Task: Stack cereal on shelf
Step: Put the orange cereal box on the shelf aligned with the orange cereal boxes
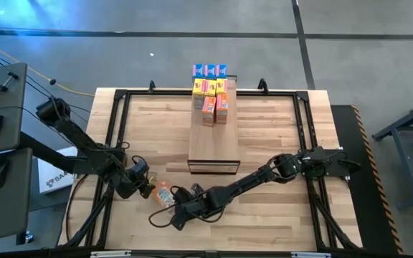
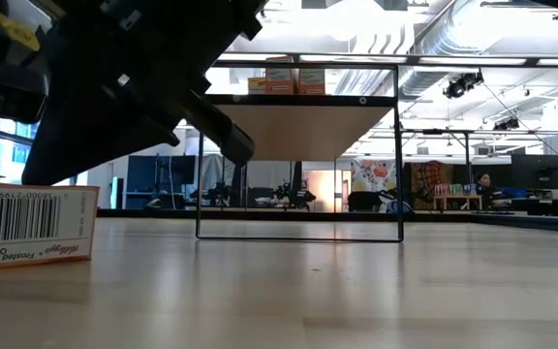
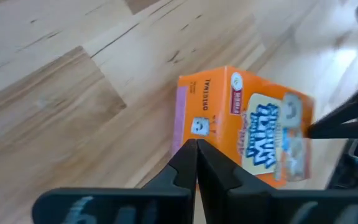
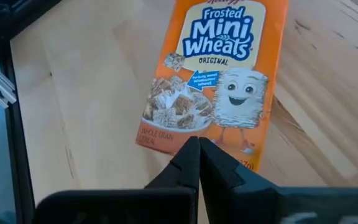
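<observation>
One orange Frosted Mini-Wheats box [image 1: 163, 193] is lying flat on the wooden table [image 1: 278, 136], toward seven o'clock from the table's middle, off the shelf [image 1: 214, 136] and between the two grippers. Both grippers are pressing in beside it with fingers together, neither clamped on it: the left gripper [image 1: 146, 188] is sitting at the box's nine o'clock edge, its closed tips [image 3: 196, 149] meeting the carton's side, while the right gripper [image 1: 178, 208] is waiting at the box's three o'clock, its closed tips [image 4: 198, 149] just over the carton's printed face. Several more cereal boxes [image 1: 211, 89], blue, yellow and orange, are standing clustered at the shelf's twelve o'clock end, some stacked on others.
</observation>
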